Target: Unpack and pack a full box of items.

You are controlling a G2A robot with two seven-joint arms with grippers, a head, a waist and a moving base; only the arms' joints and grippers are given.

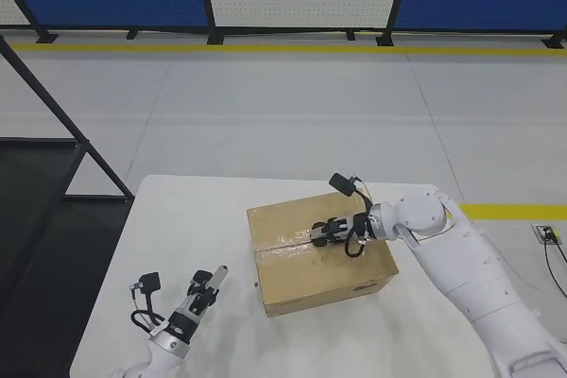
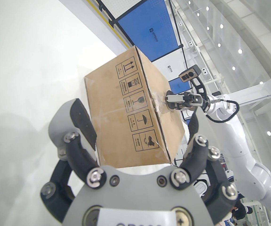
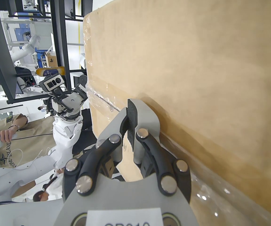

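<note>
Box: 1 brown cardboard box [image 1: 307,274] sits closed on the white surface [image 1: 170,227], right of the middle and turned a little askew to the surface's edges.
Seal: clear tape [image 1: 279,246] runs along the seam between the top flaps and carries on down the side; it looks wrinkled and shiny where it crosses the edge.
Markings: the side turned toward the left arm carries a column of 5 black handling symbols [image 2: 137,121].
Right pincer: the right pincer [image 1: 319,232] lies low across the top of the box with its tips at the taped seam, near the middle of the lid. It is closed tight, the 2 tips pressed together. From here I cannot tell whether any tape is caught between them.
Left pincer: the left pincer [image 1: 211,281] hangs over the near left part of the surface, well apart from the box and pointed toward it. It is spread wide and has hold of nothing.
Arms: the right arm comes in over the right edge of the surface, the left arm from the near edge.
</note>
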